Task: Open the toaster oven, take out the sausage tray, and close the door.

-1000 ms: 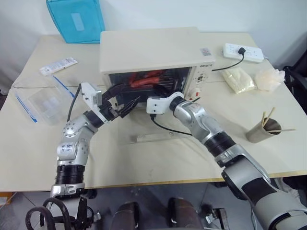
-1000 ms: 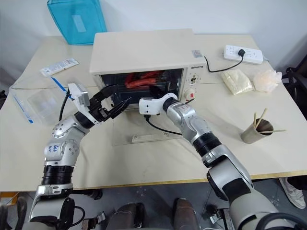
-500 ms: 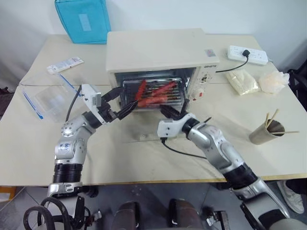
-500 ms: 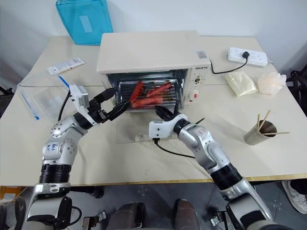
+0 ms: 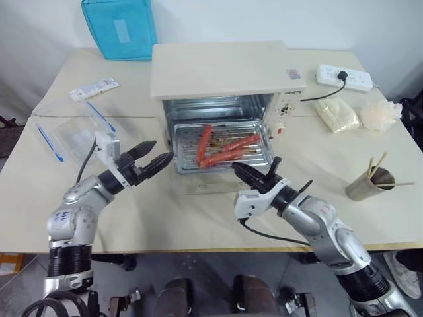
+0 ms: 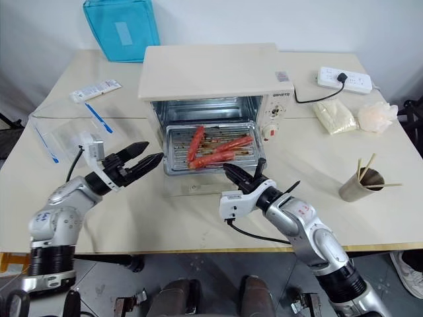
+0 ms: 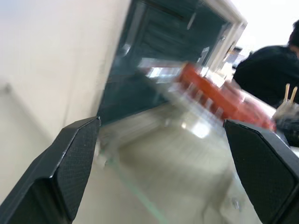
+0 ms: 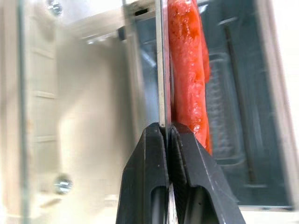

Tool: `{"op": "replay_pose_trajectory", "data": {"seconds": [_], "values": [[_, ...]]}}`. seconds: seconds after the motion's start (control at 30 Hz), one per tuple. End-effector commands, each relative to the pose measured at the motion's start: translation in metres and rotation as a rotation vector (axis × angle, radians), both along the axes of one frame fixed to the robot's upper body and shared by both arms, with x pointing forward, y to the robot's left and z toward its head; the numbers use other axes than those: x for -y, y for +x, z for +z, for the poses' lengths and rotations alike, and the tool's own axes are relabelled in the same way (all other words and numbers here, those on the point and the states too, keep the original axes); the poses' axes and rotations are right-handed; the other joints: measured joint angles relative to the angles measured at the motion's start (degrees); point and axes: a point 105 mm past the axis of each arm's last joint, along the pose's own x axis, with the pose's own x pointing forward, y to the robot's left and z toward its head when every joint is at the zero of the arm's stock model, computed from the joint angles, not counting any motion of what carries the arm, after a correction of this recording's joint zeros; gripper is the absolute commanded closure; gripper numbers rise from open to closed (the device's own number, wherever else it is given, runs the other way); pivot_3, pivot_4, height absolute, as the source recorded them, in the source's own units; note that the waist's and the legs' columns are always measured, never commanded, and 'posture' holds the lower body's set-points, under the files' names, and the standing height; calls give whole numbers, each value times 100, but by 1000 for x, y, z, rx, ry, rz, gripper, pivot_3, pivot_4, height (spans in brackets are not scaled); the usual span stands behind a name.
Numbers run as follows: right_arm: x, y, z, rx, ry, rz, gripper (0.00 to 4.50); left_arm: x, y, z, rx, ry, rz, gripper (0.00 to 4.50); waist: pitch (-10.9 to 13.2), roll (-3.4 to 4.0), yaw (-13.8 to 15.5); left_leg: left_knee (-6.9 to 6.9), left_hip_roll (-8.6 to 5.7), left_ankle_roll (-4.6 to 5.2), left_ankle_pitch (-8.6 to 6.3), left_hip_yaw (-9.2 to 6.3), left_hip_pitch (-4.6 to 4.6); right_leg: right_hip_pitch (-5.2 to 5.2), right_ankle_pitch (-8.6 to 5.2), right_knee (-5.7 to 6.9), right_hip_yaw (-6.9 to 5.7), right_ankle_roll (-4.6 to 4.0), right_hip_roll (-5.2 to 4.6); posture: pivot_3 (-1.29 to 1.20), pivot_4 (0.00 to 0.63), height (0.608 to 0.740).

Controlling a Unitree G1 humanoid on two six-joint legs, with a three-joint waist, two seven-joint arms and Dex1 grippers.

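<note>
The cream toaster oven (image 5: 221, 69) stands mid-table with its glass door (image 5: 201, 190) folded down flat in front. The silver sausage tray (image 5: 258, 156) sticks halfway out of the opening over the door, holding three red sausages (image 5: 225, 145). My right gripper (image 5: 236, 168) is shut on the tray's front rim; in the right wrist view its fingertips (image 8: 156, 140) pinch the thin metal edge beside a sausage (image 8: 187, 70). My left gripper (image 5: 164, 149) hangs open just left of the tray, touching nothing, and the left wrist view shows its fingers (image 7: 70, 158) wide apart.
A blue fabric bag (image 5: 119, 30) stands behind the oven at the back left. A clear plastic box (image 5: 66, 132) and a flat packet (image 5: 96, 88) lie on the left. On the right are a power strip (image 5: 344, 76), plastic bags (image 5: 337, 112) and a metal cup with sticks (image 5: 367, 185).
My right gripper has drawn back toward me, pulling the sausage tray out of the oven over the open door. My left gripper moved left and down, away from the oven's mouth.
</note>
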Motion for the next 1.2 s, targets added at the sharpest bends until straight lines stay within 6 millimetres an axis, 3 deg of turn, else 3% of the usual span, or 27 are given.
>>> {"op": "replay_pose_trajectory", "data": {"seconds": [0.03, 0.27, 0.4, 0.5, 0.7, 0.9, 1.13, 1.2], "values": [[1, -8, 13, 38, 9, 36, 4435, 12, -17, 17, -50, -98, -116, 0, 0, 0, 38, 0, 1, 0, 0, 0, 0, 0, 0, 0, 0, 0, 0, 0, 150, 740], [-5, -14, 12, 21, -27, 124, 4435, 20, -25, 20, -223, -240, -198, 0, 0, 0, 66, 3, 2, -1, 0, 1, 6, 4, 0, 2, 2, 0, 3, 0, 150, 740], [-13, -18, 16, 22, -23, 209, 4435, 14, -19, 13, -275, -263, -170, 0, 0, 0, 66, 3, -5, -2, 1, 1, 10, 7, 0, 2, 1, 0, 4, 0, 150, 740], [-21, -27, 19, 19, -13, 301, 4436, 16, -14, 7, -315, -301, -183, 633, 0, 0, 65, 2, -10, -2, 1, 1, 13, 11, 0, 0, -1, 0, 6, 0, 150, 740], [-25, -27, 23, 27, -28, 356, 4436, 18, -14, 4, -382, -369, -233, 2564, 0, -1, 65, 5, -9, -2, 1, -1, 15, 16, 0, 0, -1, 0, 5, 0, 150, 740], [-25, -24, 24, 29, -55, 397, 4436, 18, -29, 1, -473, -428, -329, 4330, 0, -1, 54, 3, -6, -2, 1, -2, 19, 18, 0, 0, -1, 0, 5, 0, 150, 740], [-17, -20, 21, -46, -27, 380, 4436, 8, -37, 0, -539, -476, -320, 4487, 0, -1, 59, 2, 2, -2, 1, -5, 28, 27, 0, -1, 1, 0, 3, 0, 150, 740], [-14, -20, 21, -90, 9, 381, 3895, 6, -39, 0, -548, -498, -307, 4500, 0, -1, 59, 2, 3, -2, 1, -8, 33, 33, 0, -2, 0, 0, 3, 0, 150, 740]]}}
